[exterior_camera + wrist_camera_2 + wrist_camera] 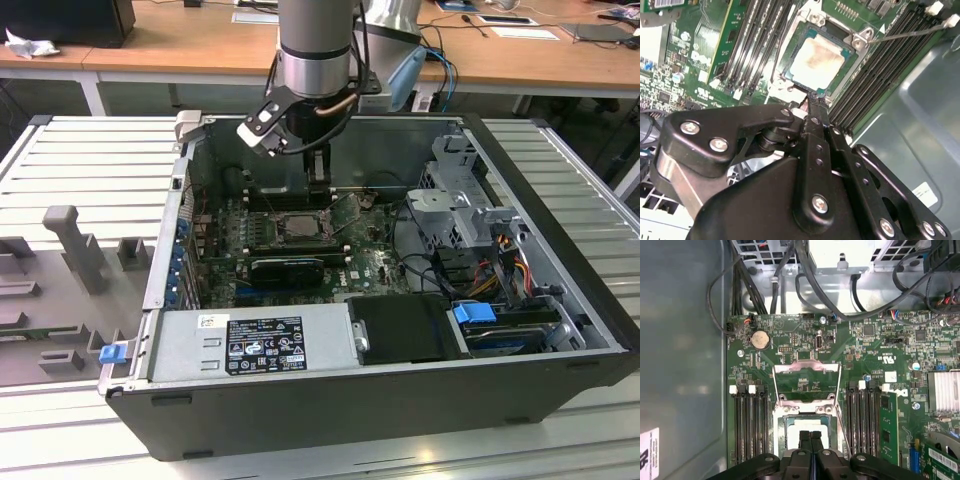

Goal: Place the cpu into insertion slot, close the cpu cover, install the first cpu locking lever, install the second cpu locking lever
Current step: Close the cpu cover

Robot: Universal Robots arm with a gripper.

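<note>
Cpu (pixel 817 60): seated in insertion slot (pixel 852 65); cpu cover (pixel 807 368) apparently open; locking levers (pixel 905 34) seemingly unlatched; tool (pixel 810 436) fingers together, empty, at slot's twelve-o'clock edge in exterior view.

Cpu (pixel 816 59): dull silvery metal face. Claw (pixel 810 436): matt black. Case wall (pixel 680 340): smooth grey metal.

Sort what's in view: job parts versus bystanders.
Job: cpu in the insertion slot; cpu cover, open; locking lever; end effector, shut, above the cpu.
Bystanders: memory slots; coin cell; cables; heatsink; power supply.
</note>
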